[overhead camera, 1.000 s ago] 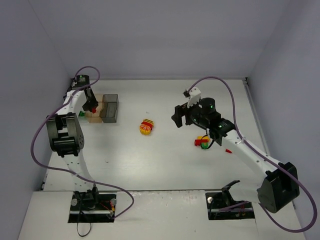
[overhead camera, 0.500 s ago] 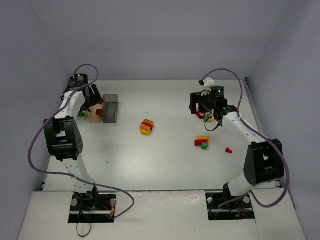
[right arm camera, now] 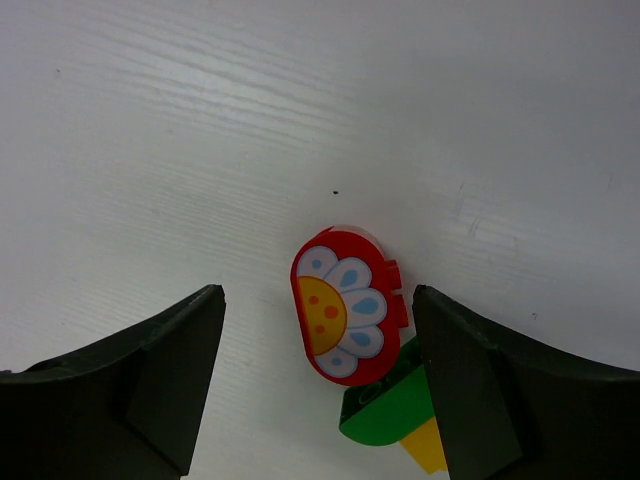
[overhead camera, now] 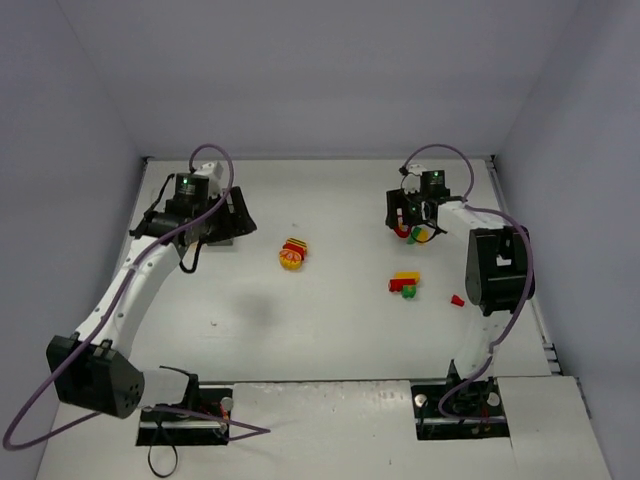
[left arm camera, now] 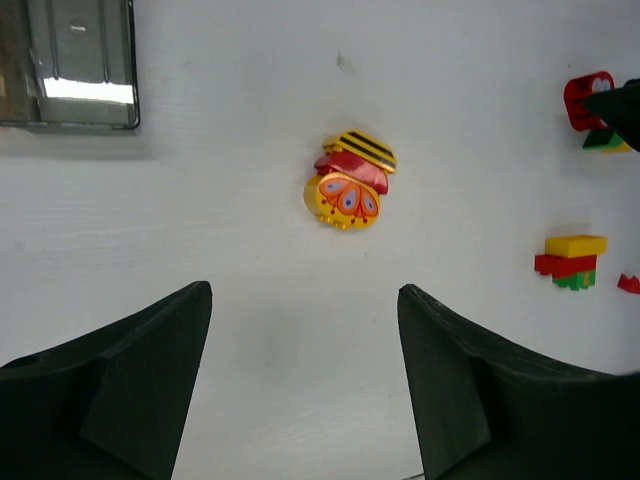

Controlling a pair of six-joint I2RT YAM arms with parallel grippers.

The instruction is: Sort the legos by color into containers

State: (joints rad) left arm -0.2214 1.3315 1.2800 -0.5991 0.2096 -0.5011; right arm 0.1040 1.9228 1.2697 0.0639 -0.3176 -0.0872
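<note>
My right gripper (right arm camera: 317,292) is open and low over the table, its fingers on either side of a red lego with a flower print (right arm camera: 345,310). That lego is joined to a green one (right arm camera: 385,405) and a yellow one (right arm camera: 430,445); the fingers are not touching it. From above, this gripper (overhead camera: 410,218) is right of centre. My left gripper (left arm camera: 305,290) is open and empty, high over the table. A red, yellow and orange clump (left arm camera: 348,185) lies ahead of it. The dark grey container (left arm camera: 70,60) shows at the upper left. From above, the left gripper (overhead camera: 236,220) hides the containers.
A yellow, red and green clump (overhead camera: 404,284) and a small red lego (overhead camera: 456,299) lie on the right half of the table. The middle clump (overhead camera: 293,254) lies between the arms. Grey walls enclose the table on three sides.
The left gripper opened at the containers, let go of a red lego, and swung right. The right gripper moved to the far clump and came down around it.
</note>
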